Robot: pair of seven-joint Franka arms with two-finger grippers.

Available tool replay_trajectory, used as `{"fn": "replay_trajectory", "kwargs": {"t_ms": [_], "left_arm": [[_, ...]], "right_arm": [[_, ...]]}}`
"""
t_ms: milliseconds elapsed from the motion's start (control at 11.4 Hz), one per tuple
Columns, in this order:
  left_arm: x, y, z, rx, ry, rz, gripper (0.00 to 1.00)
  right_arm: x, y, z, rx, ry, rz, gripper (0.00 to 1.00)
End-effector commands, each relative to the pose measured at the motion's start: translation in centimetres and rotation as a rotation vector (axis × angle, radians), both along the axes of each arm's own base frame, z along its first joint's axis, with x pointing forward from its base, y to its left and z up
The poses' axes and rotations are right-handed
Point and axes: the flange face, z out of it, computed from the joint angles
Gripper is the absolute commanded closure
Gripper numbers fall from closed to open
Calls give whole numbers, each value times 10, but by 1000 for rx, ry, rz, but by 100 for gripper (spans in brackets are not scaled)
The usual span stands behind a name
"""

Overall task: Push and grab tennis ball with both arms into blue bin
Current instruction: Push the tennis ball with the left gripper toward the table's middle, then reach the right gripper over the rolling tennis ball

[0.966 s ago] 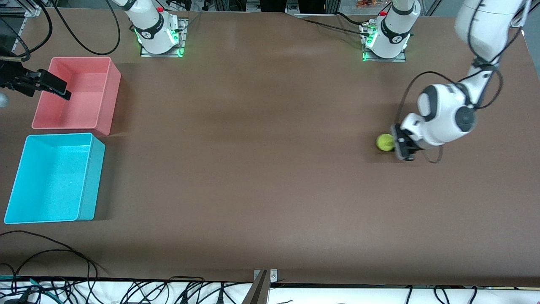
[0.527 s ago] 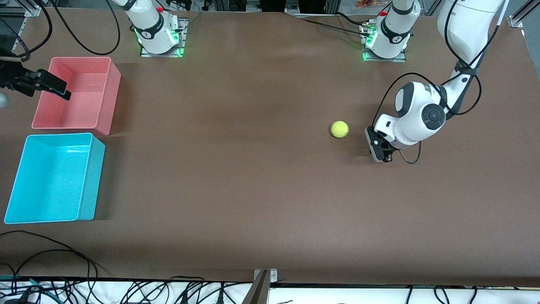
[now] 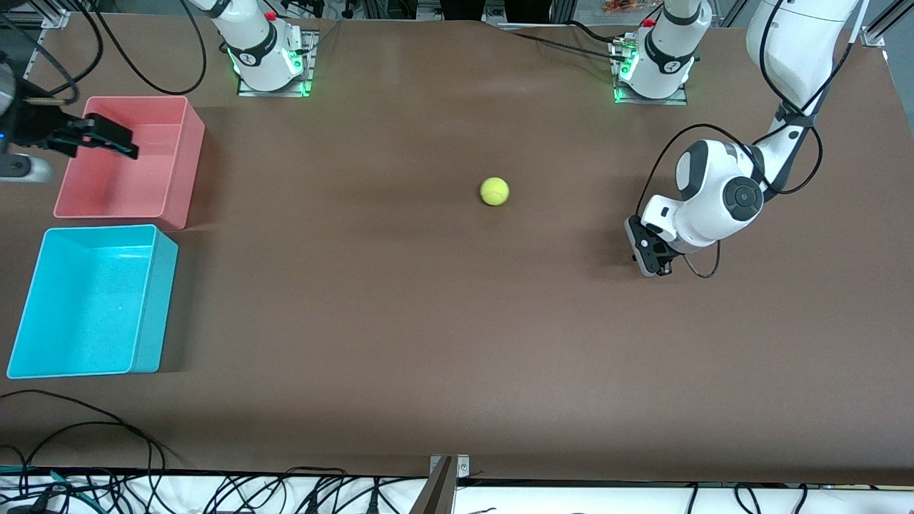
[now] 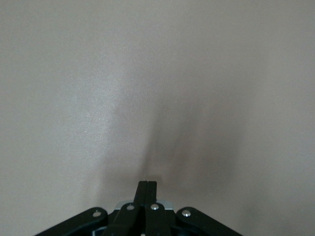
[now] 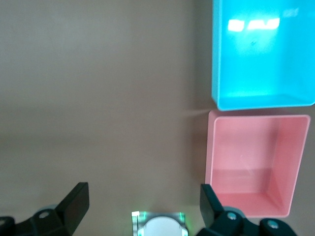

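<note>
The yellow-green tennis ball (image 3: 494,191) lies on the brown table near its middle, touching nothing. My left gripper (image 3: 648,255) is shut and empty, low at the table, well apart from the ball toward the left arm's end. Its closed fingertips (image 4: 147,184) show over bare table in the left wrist view, where the ball is out of view. My right gripper (image 3: 121,141) is open and empty above the pink bin's edge. Its fingers (image 5: 78,194) stand wide apart in the right wrist view. The blue bin (image 3: 153,300) stands empty at the right arm's end and shows in the right wrist view (image 5: 261,101).
A pink bin (image 3: 182,164) stands empty beside the blue bin, farther from the front camera, and shows in the right wrist view (image 5: 295,162). Cables lie along the table's front edge (image 3: 107,435). The arm bases (image 3: 271,64) stand at the back.
The ball has rolled away from my left gripper toward the right arm's end. My left gripper swept after it, then drew back slightly. My right gripper has shifted a little over the pink bin.
</note>
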Motion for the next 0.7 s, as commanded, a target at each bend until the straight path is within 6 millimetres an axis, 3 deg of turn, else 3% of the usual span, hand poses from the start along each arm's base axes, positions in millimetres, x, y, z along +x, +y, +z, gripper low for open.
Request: {"fn": "replay_trajectory", "kwargs": {"t_ms": [0, 263, 439, 527, 615], "left_arm": [[1, 1, 6, 12, -7, -13, 100], [2, 9, 6, 12, -5, 0, 92], [2, 14, 5, 12, -5, 11, 84], [3, 18, 5, 13, -5, 18, 62], [3, 21, 6, 15, -7, 20, 1]], "right_arm": [[-11, 37, -33, 8, 97, 85, 0], [-41, 94, -77, 1, 178, 194, 0], [-66, 121, -111, -9, 195, 223, 0], [-78, 135, -130, -2, 211, 246, 0], [-91, 144, -153, -4, 229, 260, 0]]}}
